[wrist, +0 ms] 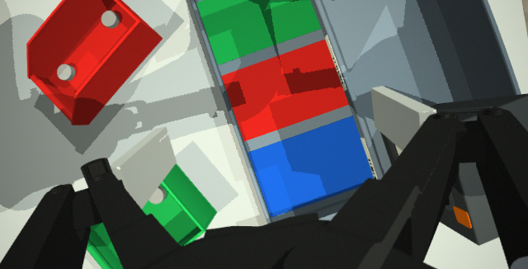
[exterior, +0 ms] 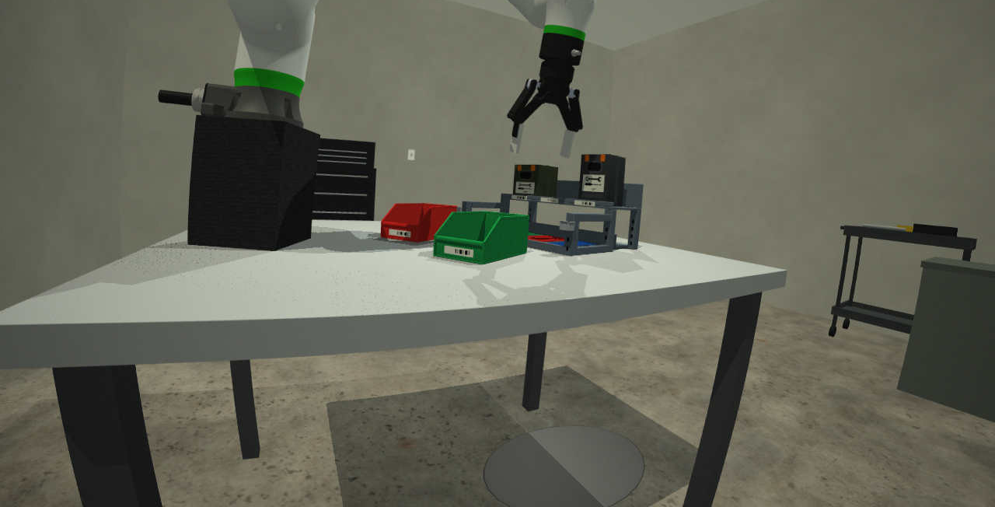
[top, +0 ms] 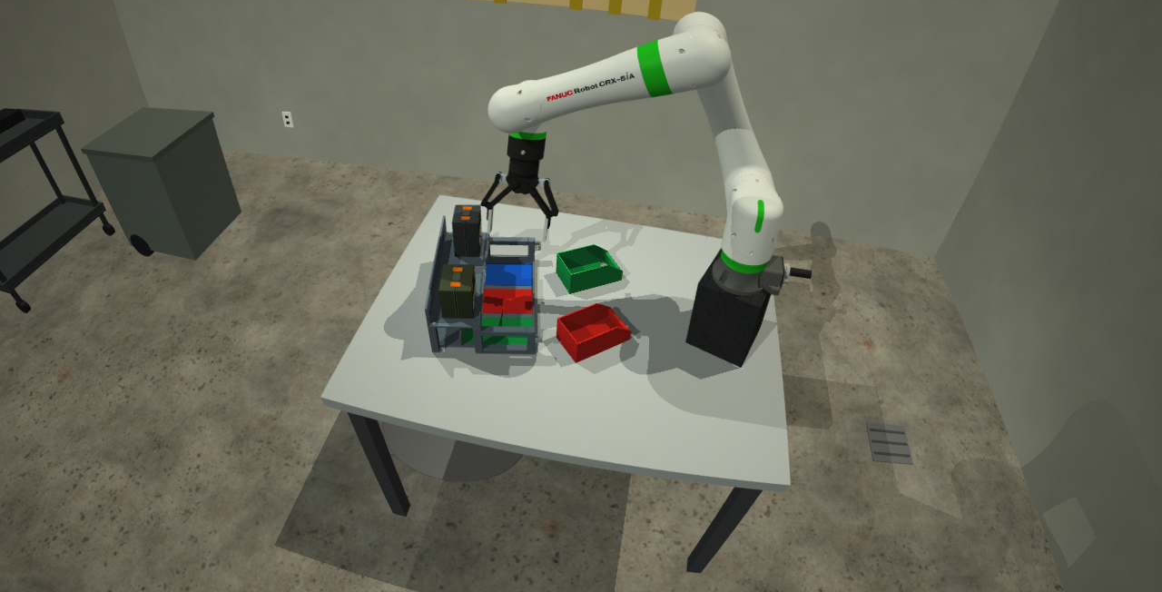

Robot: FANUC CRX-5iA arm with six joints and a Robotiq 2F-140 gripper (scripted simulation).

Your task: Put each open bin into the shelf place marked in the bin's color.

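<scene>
Top view has the green bin point(top: 586, 270) point(exterior: 480, 238) point(wrist: 177, 215) on the table point(top: 650, 418) point(exterior: 417, 333), beside the shelf point(top: 510, 350) point(exterior: 591, 217) point(wrist: 243, 136), not in its place. Red bin point(top: 591, 333) point(exterior: 417, 222) point(wrist: 120, 75) also on table, near the green one, apart from it; two round parts visible inside in wrist view. One round part visible in green bin, rest hidden by a finger. Gripper point(top: 518, 232) point(exterior: 540, 150) point(wrist: 270, 126) released, fingers wide apart, nothing between them, above the shelf area, pointing down. Shelf floor marks in wrist view: green point(wrist: 256, 21), red point(wrist: 285, 89), blue point(wrist: 311, 166), no bin on those visible parts. Two dark cases, black point(top: 466, 231) point(exterior: 602, 180) and olive point(top: 457, 292) point(exterior: 535, 180), upright on upper board. Arm base on black pedestal point(top: 723, 320) point(exterior: 232, 183), bins between it and shelf.
</scene>
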